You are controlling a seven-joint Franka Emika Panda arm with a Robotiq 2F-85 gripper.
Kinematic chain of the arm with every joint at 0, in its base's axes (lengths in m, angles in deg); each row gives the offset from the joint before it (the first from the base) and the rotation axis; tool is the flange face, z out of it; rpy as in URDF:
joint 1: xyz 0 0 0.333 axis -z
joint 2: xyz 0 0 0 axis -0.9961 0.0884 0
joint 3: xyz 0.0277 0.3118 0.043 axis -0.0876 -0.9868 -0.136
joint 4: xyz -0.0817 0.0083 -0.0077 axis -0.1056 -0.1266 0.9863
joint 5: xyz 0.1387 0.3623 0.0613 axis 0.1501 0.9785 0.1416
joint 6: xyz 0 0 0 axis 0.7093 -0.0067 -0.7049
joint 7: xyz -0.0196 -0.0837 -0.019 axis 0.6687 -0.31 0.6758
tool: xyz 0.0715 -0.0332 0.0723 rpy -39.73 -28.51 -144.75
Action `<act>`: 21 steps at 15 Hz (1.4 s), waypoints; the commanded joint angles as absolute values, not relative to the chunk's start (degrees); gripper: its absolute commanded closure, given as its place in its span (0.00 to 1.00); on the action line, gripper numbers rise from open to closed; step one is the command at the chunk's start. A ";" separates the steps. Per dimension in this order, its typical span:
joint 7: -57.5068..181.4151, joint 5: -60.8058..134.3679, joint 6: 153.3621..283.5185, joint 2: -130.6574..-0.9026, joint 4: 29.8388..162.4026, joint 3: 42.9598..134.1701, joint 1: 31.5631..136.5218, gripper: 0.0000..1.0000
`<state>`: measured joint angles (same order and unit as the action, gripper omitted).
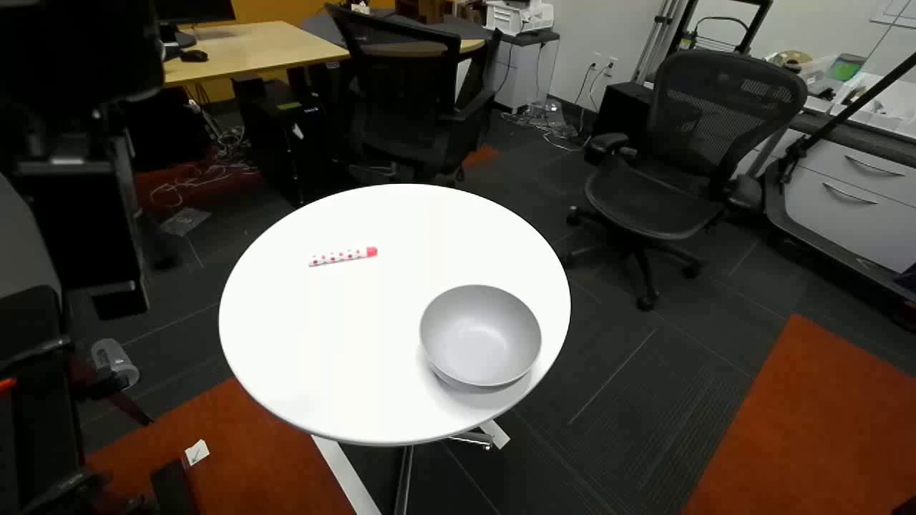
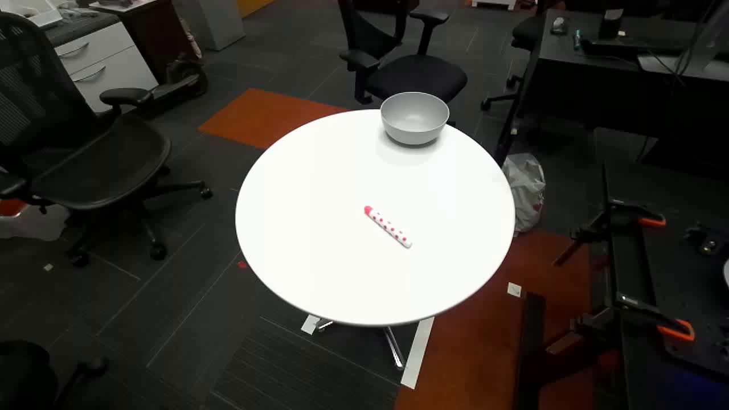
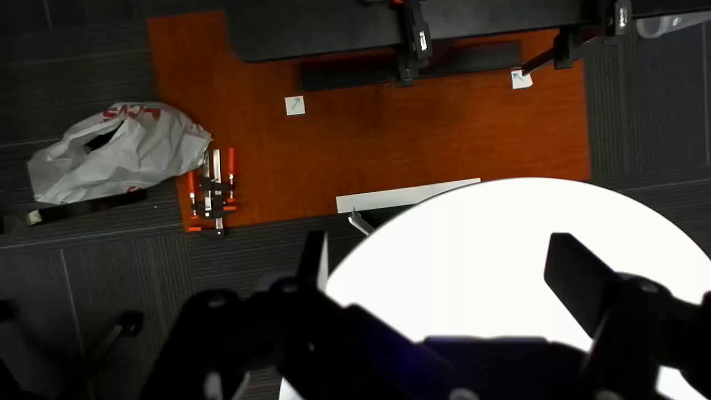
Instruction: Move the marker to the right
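Note:
The marker, white with red dots and a red end, lies flat on the round white table. It shows in both exterior views (image 1: 343, 257) (image 2: 388, 227). The marker is not visible in the wrist view. My gripper (image 3: 439, 247) is open in the wrist view, its two dark fingers wide apart with nothing between them. Part of the table (image 3: 500, 222) shows beyond the fingers. In an exterior view the dark arm and gripper (image 1: 86, 214) hang at the left edge, off to the side of the table and apart from the marker.
A grey bowl (image 1: 481, 336) stands near the table's rim (image 1: 286, 343), also in an exterior view (image 2: 414, 117). Black chairs (image 1: 687, 143) (image 2: 85, 142) stand around the table. A black bench with clamps (image 2: 643, 273) is beside it. A plastic bag (image 3: 128, 150) lies on the floor.

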<state>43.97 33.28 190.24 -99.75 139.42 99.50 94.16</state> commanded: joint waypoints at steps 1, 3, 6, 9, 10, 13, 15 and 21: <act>43.80 33.46 190.10 -99.68 139.30 98.94 94.77 0.00; 43.80 33.46 190.11 -99.68 139.30 98.94 94.77 0.00; 43.80 33.45 190.11 -99.68 139.30 98.94 94.77 0.00; 46.38 35.41 192.72 -98.41 138.37 96.63 92.89 0.00; 48.89 35.84 194.60 -97.12 137.94 95.06 92.13 0.00; 55.41 37.99 199.60 -92.96 136.34 90.74 89.65 0.00; 60.88 38.63 202.96 -88.74 134.25 87.65 87.96 0.00; 78.35 38.13 210.33 -74.99 127.08 82.25 83.28 0.00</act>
